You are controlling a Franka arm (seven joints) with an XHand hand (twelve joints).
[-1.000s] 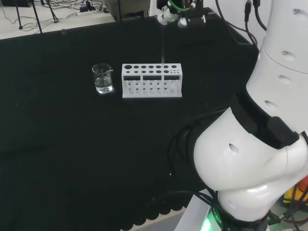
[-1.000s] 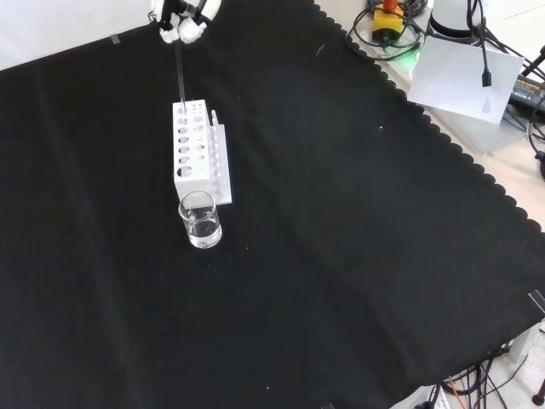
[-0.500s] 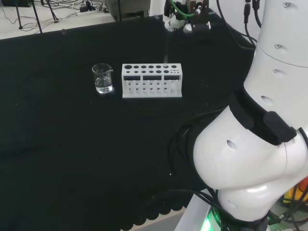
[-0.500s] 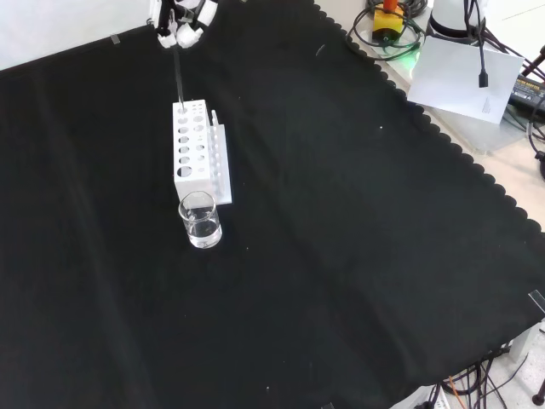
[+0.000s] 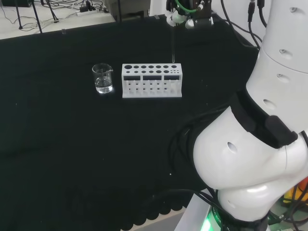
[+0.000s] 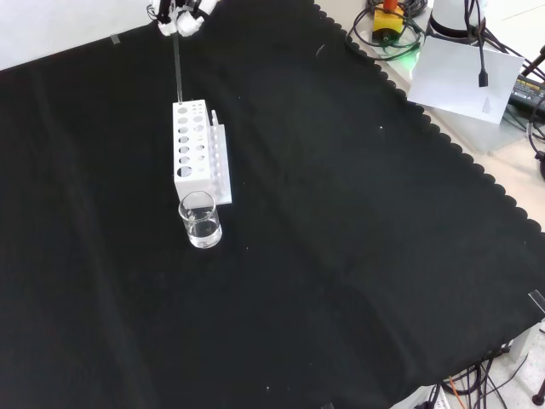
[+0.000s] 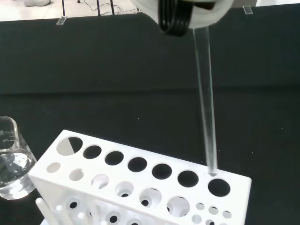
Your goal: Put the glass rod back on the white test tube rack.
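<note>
One clear glass rod [image 7: 205, 101] upright | I see hand [image 6: 180, 15] pinching it | tip over white test tube rack [image 7: 140, 183] end hole | beaker [image 5: 103, 78] apart.

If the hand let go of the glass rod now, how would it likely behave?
The glass rod looks thin, stiff and probably brittle. Its tip hangs above the white rack, beside the end hole, so it might strike the rim, topple and roll. The hand grips its top.
</note>
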